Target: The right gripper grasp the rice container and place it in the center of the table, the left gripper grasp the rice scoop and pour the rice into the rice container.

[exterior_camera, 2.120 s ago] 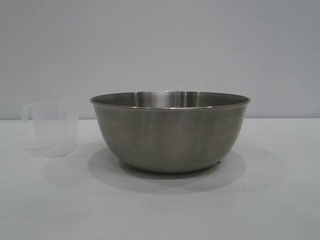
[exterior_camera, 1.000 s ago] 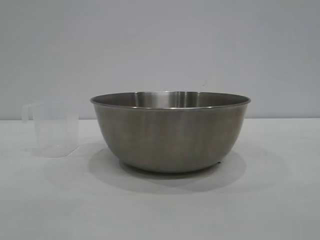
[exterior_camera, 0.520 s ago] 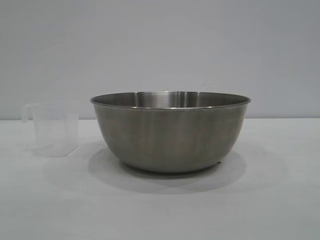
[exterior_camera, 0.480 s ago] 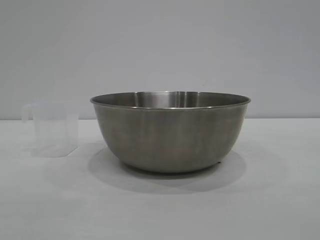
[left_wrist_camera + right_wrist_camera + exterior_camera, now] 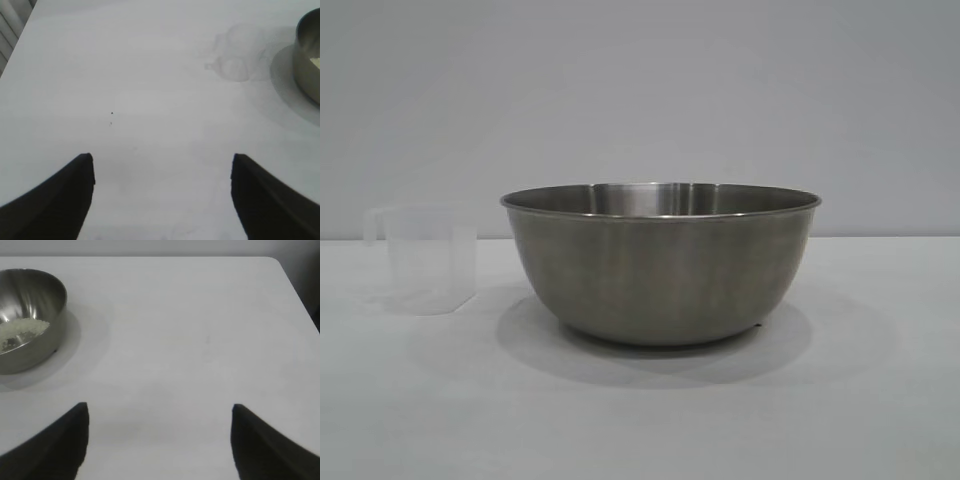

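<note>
With both end effectors, left point(image 5: 162, 200) and right point(image 5: 160, 440), spread wide and empty, the stiff, slick steel rice container point(image 5: 660, 265) at frame centre wants a rim pinch, and the light rice scoop point(image 5: 425, 258) at mid-left its handle.

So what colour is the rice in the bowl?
Off-white, pale cream rice; it shows best in the right wrist view, inside the steel bowl.

A bare test bench in a lab: plain white table point(image 5: 880, 420) against an empty grey wall point(image 5: 640, 90).
</note>
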